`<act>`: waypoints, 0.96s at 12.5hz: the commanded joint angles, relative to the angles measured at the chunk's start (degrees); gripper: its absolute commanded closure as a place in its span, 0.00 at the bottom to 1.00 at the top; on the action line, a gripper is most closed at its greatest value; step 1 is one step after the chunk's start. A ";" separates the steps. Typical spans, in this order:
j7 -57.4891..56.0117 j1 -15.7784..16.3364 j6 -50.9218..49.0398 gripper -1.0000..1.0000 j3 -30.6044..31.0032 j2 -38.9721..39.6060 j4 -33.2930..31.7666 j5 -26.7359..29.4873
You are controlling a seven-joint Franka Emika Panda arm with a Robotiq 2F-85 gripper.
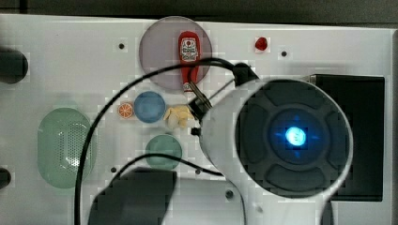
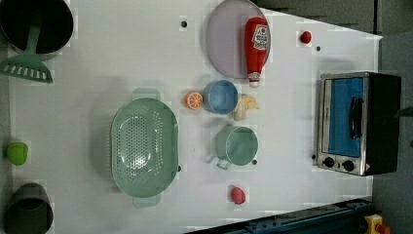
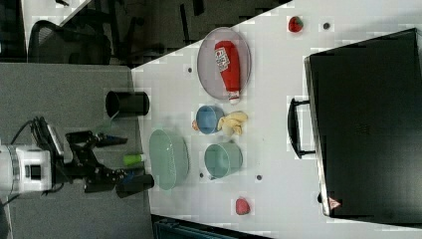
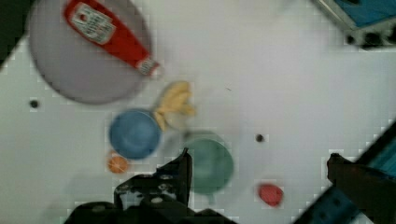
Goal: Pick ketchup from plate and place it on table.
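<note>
The red plastic ketchup bottle (image 2: pixel 256 48) with a white label lies on its side on the large round pale lilac-grey plate (image 2: pixel 225 44), its cap end reaching over the plate rim toward the small blue bowl (image 2: pixel 221 97). The plate rests on the wide white tabletop (image 2: pixel 112 58) near the edge away from the arm. In the right view the black two-finger gripper (image 3: pixel 118 163) stands well apart from the plate, high above the tabletop, fingers spread wide and holding nothing. The task appears to be at its opening step: no approach to the bottle has been made and the bottle is untouched. The next move calls for carrying the gripper across the table to a position above the bottle body, turning the wrist so the fingers straddle its narrow width, then descending to close on it. The yellow banana-like piece (image 2: pixel 245 106) lies just beside the cap and should be avoided.
</note>
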 commanded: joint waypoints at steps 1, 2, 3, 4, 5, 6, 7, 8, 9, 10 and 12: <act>-0.19 -0.01 2.27 0.00 1.83 7.23 -1.88 -0.11; -0.23 0.04 4.03 0.00 2.47 9.08 -1.81 -0.11; -0.42 0.15 6.31 0.00 3.13 10.93 -1.70 -0.11; -0.89 0.27 8.58 0.00 3.74 12.79 -1.68 -0.11; -1.36 0.41 11.12 0.00 4.31 14.70 -1.63 -0.12; -2.29 0.47 13.48 0.00 4.81 16.60 -1.63 -0.12; -4.12 0.50 15.59 0.00 5.23 18.45 -1.59 -0.12; -6.70 0.52 17.40 0.00 5.57 20.29 -1.56 -0.12; -9.86 0.57 19.34 0.00 5.77 22.12 -1.45 -0.12; -13.63 0.68 21.02 0.00 5.79 23.99 -1.29 -0.12; -22.34 0.76 24.25 0.00 5.78 28.37 0.01 -0.13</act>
